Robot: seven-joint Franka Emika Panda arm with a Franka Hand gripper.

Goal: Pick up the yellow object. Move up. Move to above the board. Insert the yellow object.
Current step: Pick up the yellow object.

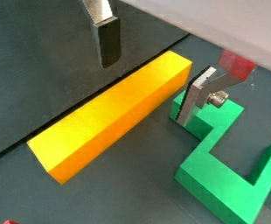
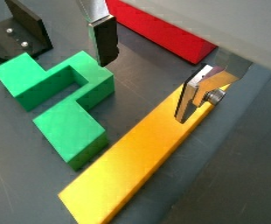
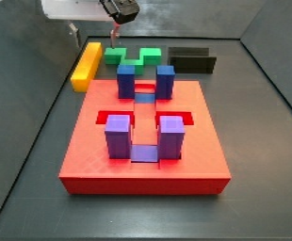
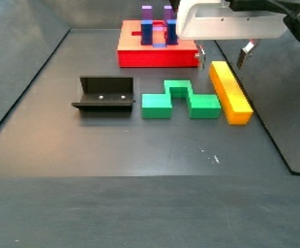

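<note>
Wrist views are showing the claw [image 1: 149,74] standing wide and empty, its silver plate fingers [image 2: 103,42] straddling the far end of the long yellow-orange rectangular bar [image 1: 108,114]; one finger is hanging clear of it, one is hanging above it, also clear. Just beside lies a green stepped plastic block [image 2: 56,101]. Side views are placing the bar [image 4: 229,91] flat on the dark worktop [image 4: 127,145], long axis running toward the large flat red slab with blue-purple posts [image 3: 141,141], the black L-shaped fixture [image 4: 104,95] standing apart. Lowering to close across the bar's narrow width, judged here, is the pending move.
</note>
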